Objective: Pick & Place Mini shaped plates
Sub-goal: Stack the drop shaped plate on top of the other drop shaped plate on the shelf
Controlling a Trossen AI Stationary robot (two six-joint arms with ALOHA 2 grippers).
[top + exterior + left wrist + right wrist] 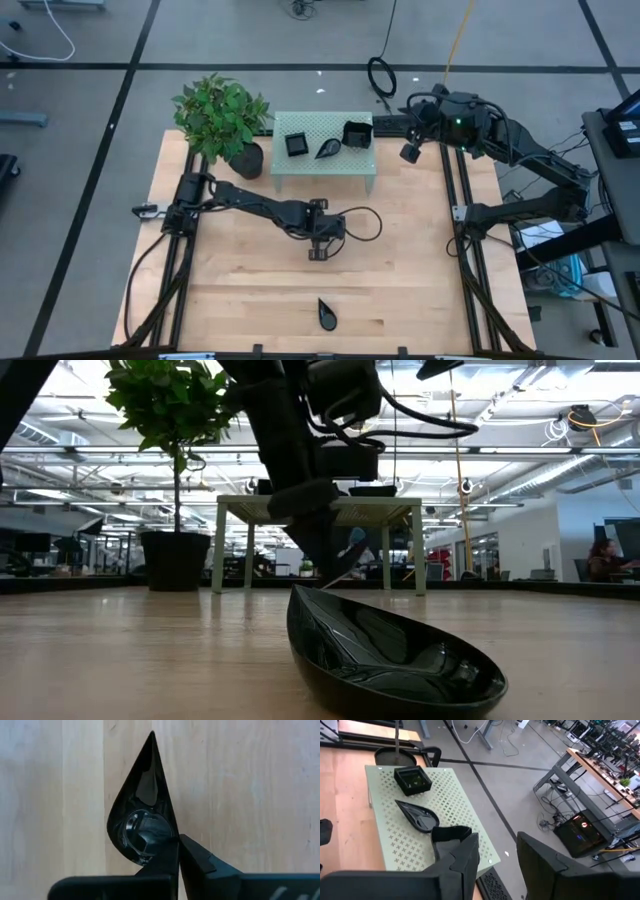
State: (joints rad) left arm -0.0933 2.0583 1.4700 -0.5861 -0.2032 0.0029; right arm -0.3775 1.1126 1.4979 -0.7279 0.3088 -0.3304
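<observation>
My left gripper reaches down at mid-table and is shut on a glossy black teardrop plate. A second teardrop plate lies on the wood near the front edge and fills the foreground of the low view. On the small green perforated stand sit a square plate, a teardrop plate and a wavy-edged plate. My right gripper hangs open, raised beside the stand's right end, with nothing between its fingers. My left gripper pinches the teardrop plate's side rim near its rounded end, with one finger over the inside and the other outside. The fingers come slanting down from above. The plate's point faces away from the gripper. Whether it is clear of the wood, I cannot tell.
A potted plant in a dark pot stands at the stand's left end. Bare wood lies between the left gripper and the front teardrop plate. A black cable loop trails beside the left gripper.
</observation>
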